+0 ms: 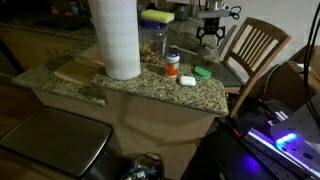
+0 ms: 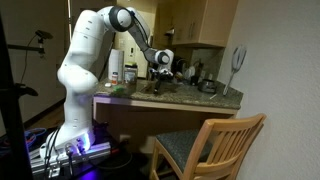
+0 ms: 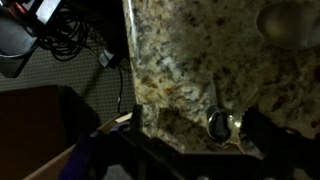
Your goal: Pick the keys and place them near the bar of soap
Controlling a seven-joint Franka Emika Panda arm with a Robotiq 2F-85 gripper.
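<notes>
— What is the gripper doing?

— It hangs over the back part of the stone counter. Its two dark fingers look wide apart. I see nothing held between them.

— What is under it?

— In the wrist view a shiny metal thing lies on the speckled stone, close by the fingers. It is too dark to tell if it is the keys. I cannot find the keys for sure anywhere else.

— Where is the bar of soap?

— The bar of soap lies flat on the counter, near the front edge. It is just beside the white pill bottle with the orange label and dark blue cap. A flat green thing lies near it too. The gripper is apart from the soap, further back.

— What else is on the counter?

— A big roll of paper towels stands up, and a flat tan board lies by it. A yellow-green sponge sits at the back.

— And the room?

— A wooden chair stands by the counter. Wooden cabinets hang on the wall above it. The white arm stands on a base with blue lights. The room is dim. Black cables lie on the floor past the counter's edge.
</notes>
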